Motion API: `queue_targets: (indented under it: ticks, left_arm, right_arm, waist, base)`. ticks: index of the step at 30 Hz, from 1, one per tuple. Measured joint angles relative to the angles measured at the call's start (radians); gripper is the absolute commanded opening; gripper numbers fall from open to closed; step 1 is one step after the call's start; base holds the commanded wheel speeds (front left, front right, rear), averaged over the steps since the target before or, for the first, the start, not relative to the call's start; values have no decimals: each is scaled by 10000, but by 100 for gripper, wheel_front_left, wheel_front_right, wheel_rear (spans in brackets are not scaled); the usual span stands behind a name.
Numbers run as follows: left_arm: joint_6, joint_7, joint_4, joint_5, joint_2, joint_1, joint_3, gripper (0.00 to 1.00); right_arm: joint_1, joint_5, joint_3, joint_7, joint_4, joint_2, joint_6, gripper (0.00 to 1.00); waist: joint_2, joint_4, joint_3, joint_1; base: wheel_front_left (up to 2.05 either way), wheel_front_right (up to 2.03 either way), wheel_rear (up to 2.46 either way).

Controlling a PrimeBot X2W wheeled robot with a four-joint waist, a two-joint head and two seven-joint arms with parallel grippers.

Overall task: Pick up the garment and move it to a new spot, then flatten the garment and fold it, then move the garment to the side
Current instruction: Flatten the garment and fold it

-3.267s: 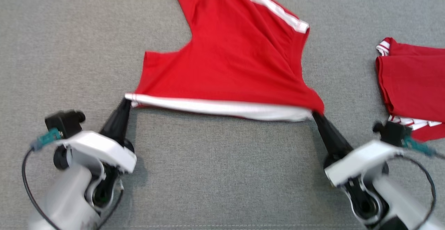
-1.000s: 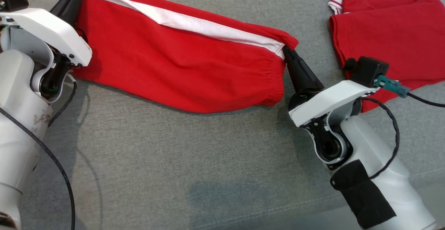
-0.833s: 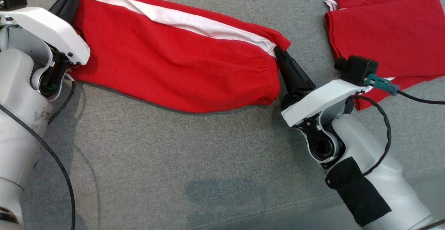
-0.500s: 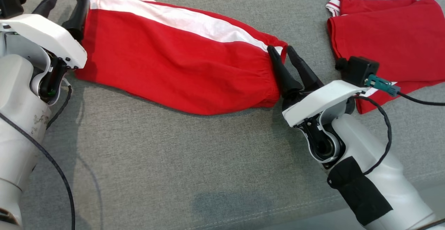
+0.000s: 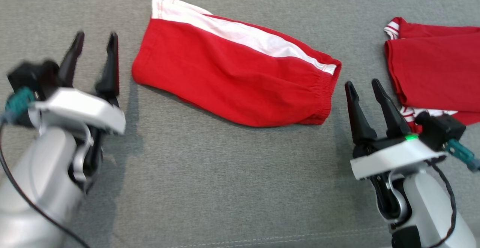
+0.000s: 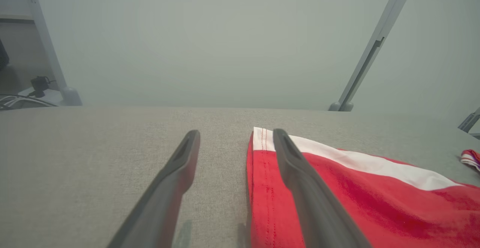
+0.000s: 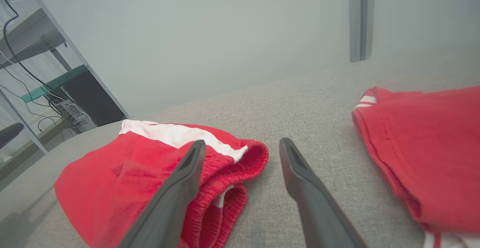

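Fingers [image 5: 111, 64] spread, empty, on left gripper [image 5: 95, 38] and right gripper [image 5: 362, 85] | garment [image 5: 232, 75] folded, between them, slightly farther | advise: pinch both ends through all layers, slide sideways level, preserving fold.

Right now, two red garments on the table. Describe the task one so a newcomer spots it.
On the grey table, look between the left gripper and the right gripper. The folded shorts lie there, touching neither. Unlike the red garment at far right, they have one broad white stripe and a gathered waistband.
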Motion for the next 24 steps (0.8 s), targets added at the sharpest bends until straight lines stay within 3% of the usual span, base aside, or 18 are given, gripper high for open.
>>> queue_targets:
  ticks: [6,12,20,24]
  left_arm:
    - [1519,-25,-3147,849,140,3118,516,100]
    - [2303,-25,-4660,1103,299,4740,681,100]
    - [2370,376,-5116,1120,602,4990,677,100]
    - [1779,986,-4991,1041,842,4436,464,100]
  right_arm:
    - [1556,-1396,-821,0,-901,213,0,100]
    - [2530,-1793,-1273,0,-1398,334,0,100]
    - [2665,-1950,-1285,0,-1599,422,0,100]
    - [2495,-1421,-1195,0,-1505,453,0,100]
  waist:
    - [0,408,-376,1]
    - [0,556,-620,1]
    - [0,453,-619,0]
    - [0,388,-516,0]
  base:
    - [0,0,0]
    - [0,0,0]
    - [0,0,0]
    - [0,0,0]
